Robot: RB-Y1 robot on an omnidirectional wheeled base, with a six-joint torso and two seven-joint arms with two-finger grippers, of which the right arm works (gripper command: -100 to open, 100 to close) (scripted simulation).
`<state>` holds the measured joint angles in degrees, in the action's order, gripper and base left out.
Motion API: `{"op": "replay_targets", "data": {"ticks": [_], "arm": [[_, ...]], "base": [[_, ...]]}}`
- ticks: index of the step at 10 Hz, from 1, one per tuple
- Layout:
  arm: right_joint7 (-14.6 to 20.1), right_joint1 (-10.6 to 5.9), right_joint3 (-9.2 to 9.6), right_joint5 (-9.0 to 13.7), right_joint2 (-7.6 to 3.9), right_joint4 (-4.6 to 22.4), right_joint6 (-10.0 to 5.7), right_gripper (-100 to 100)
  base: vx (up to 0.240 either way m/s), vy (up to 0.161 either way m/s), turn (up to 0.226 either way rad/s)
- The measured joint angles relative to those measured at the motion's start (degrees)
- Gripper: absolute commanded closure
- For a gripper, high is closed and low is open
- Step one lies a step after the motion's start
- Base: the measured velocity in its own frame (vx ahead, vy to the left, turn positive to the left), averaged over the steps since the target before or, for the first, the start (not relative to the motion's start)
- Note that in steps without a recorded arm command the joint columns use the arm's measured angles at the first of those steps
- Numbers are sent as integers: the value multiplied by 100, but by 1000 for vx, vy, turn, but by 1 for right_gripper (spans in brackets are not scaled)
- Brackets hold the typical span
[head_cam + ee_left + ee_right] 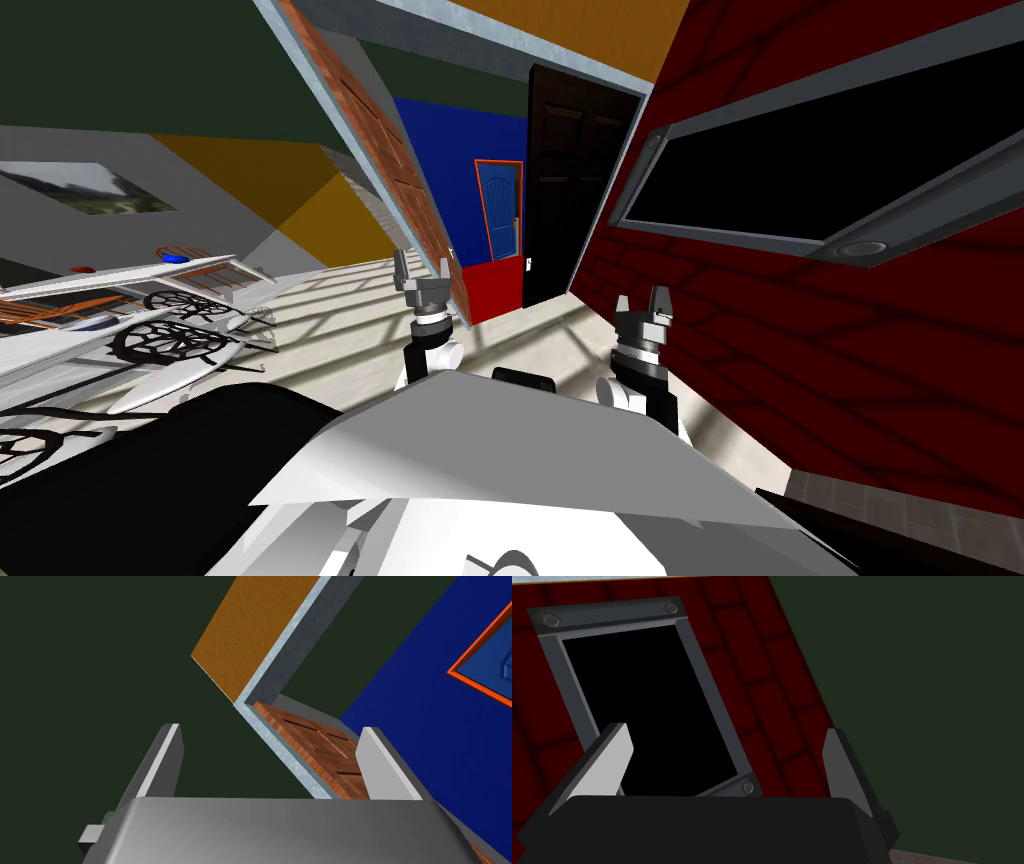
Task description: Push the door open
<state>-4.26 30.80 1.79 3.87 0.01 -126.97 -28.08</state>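
Ahead: a doorway with a pale grey-blue frame (335, 135); through it show a blue wall (460, 140) with a red lower band, a blue door in an orange surround (498, 210) and a black door (575, 190)
Door: brown and panelled (405, 175), hung at the left side of the frame and swung away from the opening, but the black door blocks the right part of the way through
Left gripper: (421, 272) raised in front of the robot, still well short of the brown door
Left fingers: (162, 761) stand well apart with nothing held between them; past them the left wrist view shows the frame's corner and the door's brown panels, with one finger overlapping the panels
Right gripper: (641, 300) raised to the right of the doorway, near a dark red wall (800, 340) and well apart from the brown door
Right fingers: (607, 763) spread wide, gripping nothing; beyond them a dark grey window frame (549, 621) is set in the red wall around a black area
Left of the room: white furniture with black wheel-shaped ironwork (170, 340) on a pale floor (330, 310)
Behind the furniture: an orange-brown wall (260, 170) beside the door frame
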Motion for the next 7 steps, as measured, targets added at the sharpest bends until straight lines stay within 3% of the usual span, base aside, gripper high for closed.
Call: {"op": "replay_targets", "data": {"ticks": [7], "arm": [[52, -360, 63, -66, -205, 878, -166, -100]], "base": [[158, -17, 59]]}}
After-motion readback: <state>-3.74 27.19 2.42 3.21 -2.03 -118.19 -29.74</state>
